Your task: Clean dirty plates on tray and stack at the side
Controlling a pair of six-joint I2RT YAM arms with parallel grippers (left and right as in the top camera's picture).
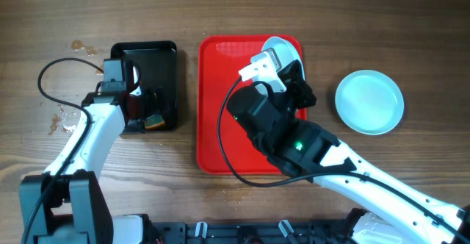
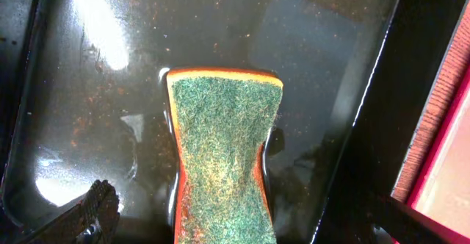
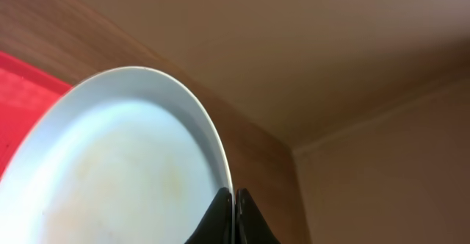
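Right gripper [image 3: 233,209] pinches the thin rim of a smooth round plate [image 3: 125,178]; left gripper [image 2: 253,216] gapes over a scratchy green sponge [image 2: 224,126].

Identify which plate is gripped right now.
The tilted plate over the red tray, rim pinched in the right gripper; the other plate lies flat on the table beside it.

Wooden table [image 1: 382,23], mid-brown, grain running left to right. Pale splash marks [image 1: 62,120] and a small glossy spot [image 1: 82,48] toward its left end. Beyond the table's far edge, a plain tan wall [image 3: 330,45]; a faint seam [image 3: 367,117] crosses it. Light is soft and even, shadows weak.
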